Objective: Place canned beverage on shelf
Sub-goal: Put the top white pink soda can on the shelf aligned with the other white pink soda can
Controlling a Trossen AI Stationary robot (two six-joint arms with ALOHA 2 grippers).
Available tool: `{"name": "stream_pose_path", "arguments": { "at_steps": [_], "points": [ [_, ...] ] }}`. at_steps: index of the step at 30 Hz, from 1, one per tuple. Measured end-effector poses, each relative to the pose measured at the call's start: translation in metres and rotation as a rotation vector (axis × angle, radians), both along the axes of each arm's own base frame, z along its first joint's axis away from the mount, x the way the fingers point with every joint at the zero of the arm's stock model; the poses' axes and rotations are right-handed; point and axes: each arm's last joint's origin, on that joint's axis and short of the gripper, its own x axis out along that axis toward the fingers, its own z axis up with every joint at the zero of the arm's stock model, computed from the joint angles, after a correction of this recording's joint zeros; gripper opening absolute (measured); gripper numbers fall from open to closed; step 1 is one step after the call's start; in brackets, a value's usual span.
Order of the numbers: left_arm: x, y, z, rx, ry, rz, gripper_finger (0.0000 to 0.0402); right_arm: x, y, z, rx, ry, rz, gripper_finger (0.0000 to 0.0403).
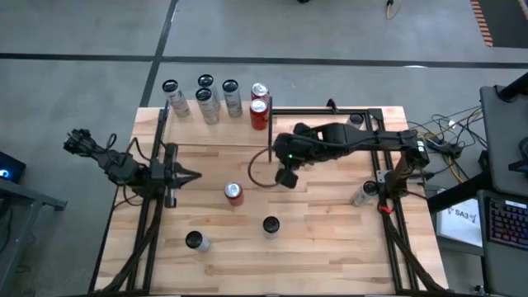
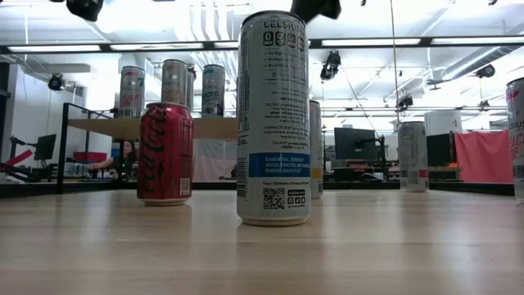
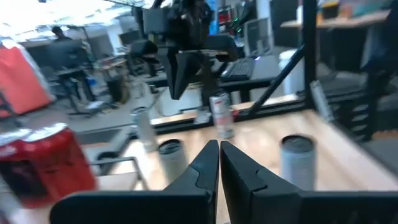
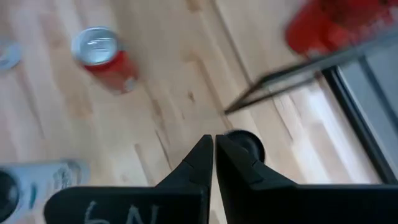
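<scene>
The shelf (image 1: 216, 130) stands at the table's far left on black posts and carries several tall cans (image 1: 206, 99) and two red cans (image 1: 259, 111). A red can (image 1: 234, 193) stands upright on the tabletop between my two grippers; it also shows in the low view (image 2: 164, 153) and in the right wrist view (image 4: 106, 59). My left gripper (image 1: 194, 175) is shut and empty, to the left of this can. My right gripper (image 1: 286, 177) is shut and empty, above the table to the can's right, near the shelf's near right post (image 4: 292, 81).
A tall white can (image 2: 273, 119) stands near the table's front (image 1: 271, 224). Another can (image 1: 195, 241) stands at the near left, and one (image 1: 363, 194) by the right arm's base. The black frame rails (image 1: 388, 239) run along both table sides.
</scene>
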Motion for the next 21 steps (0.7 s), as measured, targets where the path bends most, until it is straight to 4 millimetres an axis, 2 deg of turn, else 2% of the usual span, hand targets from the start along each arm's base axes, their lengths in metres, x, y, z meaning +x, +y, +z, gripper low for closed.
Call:
{"name": "stream_pose_path", "arguments": {
  "at_steps": [8, 17, 21],
  "points": [
    [-0.009, 0.007, 0.001, 0.167, 0.024, 0.067, 0.0, -0.003, -0.028, -0.01, 0.126, 0.001, -0.298, 0.0009],
    [-0.018, 0.013, 0.003, 0.304, 0.019, 0.106, 0.0, 0.001, -0.042, -0.014, 0.118, -0.022, -0.327, 0.0009],
    [-0.02, 0.014, 0.007, 0.332, -0.012, 0.118, 0.0, 0.001, -0.045, -0.014, 0.168, -0.055, -0.425, 0.0011]
  ]
}}
